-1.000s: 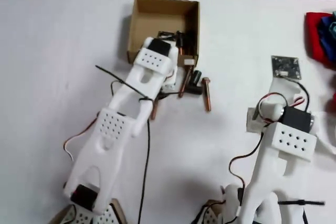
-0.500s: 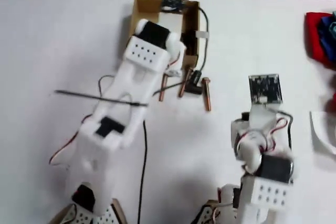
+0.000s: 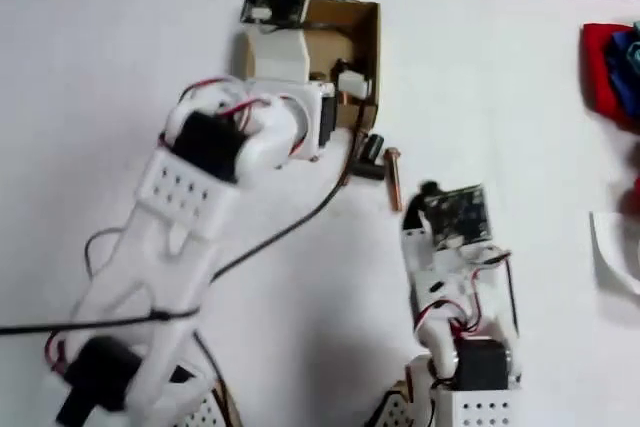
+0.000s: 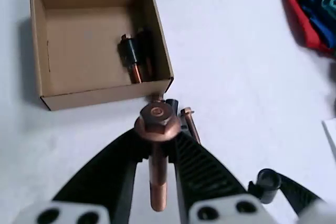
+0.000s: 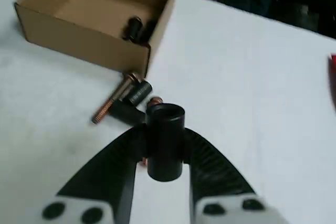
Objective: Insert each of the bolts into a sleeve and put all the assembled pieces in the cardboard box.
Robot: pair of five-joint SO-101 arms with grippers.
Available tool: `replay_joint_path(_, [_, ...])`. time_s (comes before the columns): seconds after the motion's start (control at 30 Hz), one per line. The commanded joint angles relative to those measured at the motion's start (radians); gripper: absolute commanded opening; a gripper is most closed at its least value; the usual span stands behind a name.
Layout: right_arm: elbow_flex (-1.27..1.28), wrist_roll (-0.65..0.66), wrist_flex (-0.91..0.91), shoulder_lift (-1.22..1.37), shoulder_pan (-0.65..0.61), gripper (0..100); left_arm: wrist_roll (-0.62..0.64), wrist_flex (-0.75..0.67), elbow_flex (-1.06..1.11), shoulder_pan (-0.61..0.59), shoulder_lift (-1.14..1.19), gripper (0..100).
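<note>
Since a second ago, both arms are seen to have shifted. The left arm (image 3: 190, 197) is raised off the loose pieces, with its wrist carried over the cardboard box (image 3: 362, 27). The right arm (image 3: 455, 277) is brought in from the right side toward the middle of the bench (image 3: 120, 67).

A copper bolt (image 4: 156, 120) is grasped by the left claw (image 4: 157, 145), which is clenched on the shank just under the hexagonal head. A black sleeve (image 5: 165, 129) is grasped by the right claw (image 5: 165, 153), with the sleeve's open end turned toward the wrist.

Two assembled pieces are found inside the box, near the corner closest to the loose pieces. Just outside that corner, a loose bolt (image 3: 393, 179) and two loose sleeves (image 3: 372, 150) are left on the bench. A second loose bolt (image 5: 111, 106) lies beside them. The right arm's wrist is placed near the loose bolt.

The box is set close to the far edge of the bench, so little room is left behind it. Open bench is seen between the two arms. More open bench extends from the right arm to a red cloth (image 3: 608, 57) at the right edge.
</note>
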Motion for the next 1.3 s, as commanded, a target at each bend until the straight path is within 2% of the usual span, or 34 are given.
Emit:
replay_joint_path(0.0, [0.063, -0.003, -0.191, -0.048, -0.133, 2.3, 0.003, -0.236, 0.196, -0.006, -0.173, 3])
replay_joint_path(0.2, [0.215, -0.003, -0.449, -0.048, -0.222, 2.3, 0.003, -0.612, 0.49, 0.017, -0.399, 3])
replay_joint_path(0.37, [0.213, -0.005, -0.509, -0.048, -0.226, 2.3, 0.005, -0.746, 0.639, 0.046, -0.499, 3])
replay_joint_path(0.5, [0.215, -0.072, -0.624, -0.048, -0.225, 2.3, 0.008, -0.772, 0.644, 0.069, -0.499, 3])
replay_joint_path(0.63, [0.215, -0.164, -0.644, -0.047, -0.225, 2.3, 0.06, -0.798, 0.624, 0.084, -0.497, 3])
replay_joint_path(0.97, [0.215, -0.172, -0.616, -0.033, -0.226, 2.3, 0.061, -0.752, 0.564, 0.1, -0.497, 3])
replay_joint_path(1.27, [0.192, -0.173, -0.647, 0.137, -0.222, 2.3, 0.054, -0.667, 0.544, 0.173, -0.423, 3])
